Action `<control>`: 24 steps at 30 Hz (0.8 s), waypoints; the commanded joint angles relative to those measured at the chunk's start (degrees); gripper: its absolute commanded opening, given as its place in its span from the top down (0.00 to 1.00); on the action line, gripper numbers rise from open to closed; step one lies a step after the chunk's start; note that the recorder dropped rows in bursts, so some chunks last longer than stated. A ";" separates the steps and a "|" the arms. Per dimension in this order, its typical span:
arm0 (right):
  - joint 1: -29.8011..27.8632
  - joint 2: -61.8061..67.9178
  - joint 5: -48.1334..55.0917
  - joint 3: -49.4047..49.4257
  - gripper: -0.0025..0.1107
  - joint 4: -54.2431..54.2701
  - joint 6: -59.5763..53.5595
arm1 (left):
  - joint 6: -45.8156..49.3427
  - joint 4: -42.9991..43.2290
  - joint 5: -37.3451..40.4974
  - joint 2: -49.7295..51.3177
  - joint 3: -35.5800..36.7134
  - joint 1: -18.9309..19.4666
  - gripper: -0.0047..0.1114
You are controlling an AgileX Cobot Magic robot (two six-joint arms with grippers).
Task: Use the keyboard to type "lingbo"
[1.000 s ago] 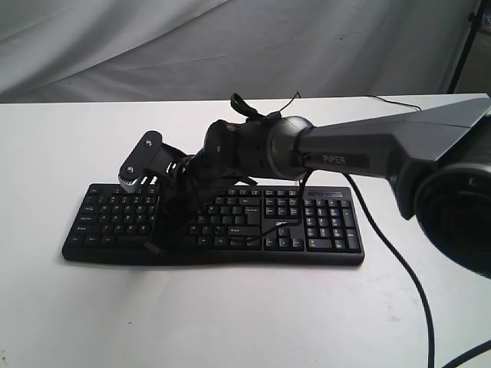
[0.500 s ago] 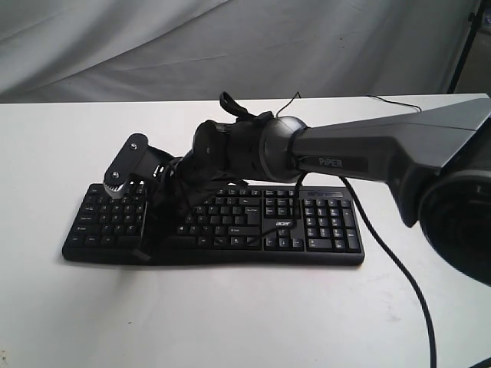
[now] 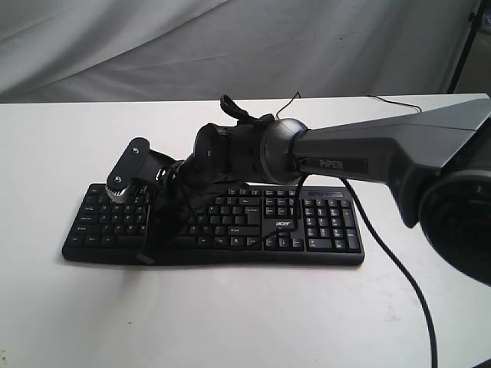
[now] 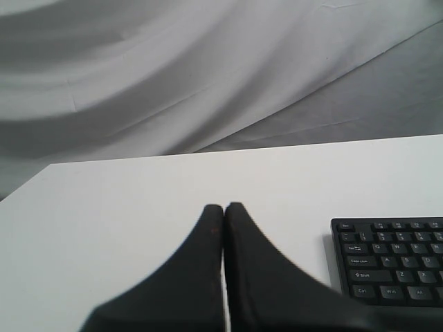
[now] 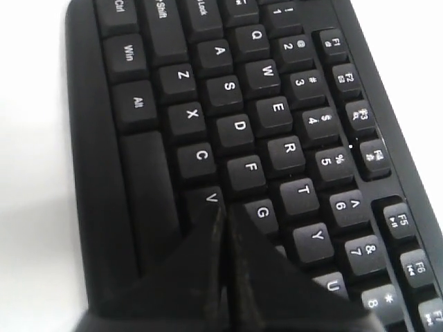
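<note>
The black keyboard point(image 3: 322, 222) lies across the middle of the white table point(image 3: 230, 314), number pad to the right. My right arm reaches over it from the right. The right gripper point(image 3: 156, 234) is shut and points down at the left half of the keys. In the right wrist view its tips point(image 5: 225, 207) sit just over the gap between the V key point(image 5: 210, 198) and the G key point(image 5: 261, 211), and its fingers point(image 5: 277, 277) hide the keys beneath them. The left gripper point(image 4: 223, 206) is shut over bare table, with the keyboard's end point(image 4: 394, 266) beside it.
A black cable point(image 3: 395, 261) runs over the table from behind the number pad toward the front right. A thin cable point(image 3: 290, 101) leads off behind the arm. A grey cloth backdrop point(image 3: 153, 46) hangs behind the table's far edge.
The right gripper has moved slightly left along the keyboard. The keyboard has stayed in place.
</note>
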 commanded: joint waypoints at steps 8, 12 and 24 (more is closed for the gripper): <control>-0.11 -0.22 -1.08 0.40 0.98 -0.21 -0.66 | -0.16 -0.03 -0.36 0.18 0.29 -0.22 0.95; -0.11 1.15 -1.18 0.40 0.98 -0.21 -1.67 | -0.16 -0.03 -0.36 0.18 0.29 -0.22 0.95; -0.11 -1.92 -0.93 0.40 0.98 -0.32 -1.78 | -0.16 -0.03 -0.36 0.18 0.29 -0.22 0.95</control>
